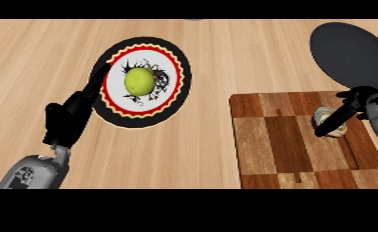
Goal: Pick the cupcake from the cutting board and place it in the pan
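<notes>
The cupcake (327,116), pale with a grey wrapper, stands on the checkered wooden cutting board (284,141) near its right side. My right hand (356,101) comes in from the right edge. Its straight fingers (334,123) cross over the cupcake and its thumb (345,95) points left just beyond it, so the cupcake sits between them and is partly hidden. The dark grey pan (343,51) lies beyond the board at the upper right. My left hand (68,118) rests open at the lower left, fingers pointing up.
A round plate (177,66) with a black rim and red-and-white pattern holds a yellow-green fruit (139,81) at the centre left. My left hand's fingertips reach its left rim. The wooden counter (244,51) runs between plate, board and pan.
</notes>
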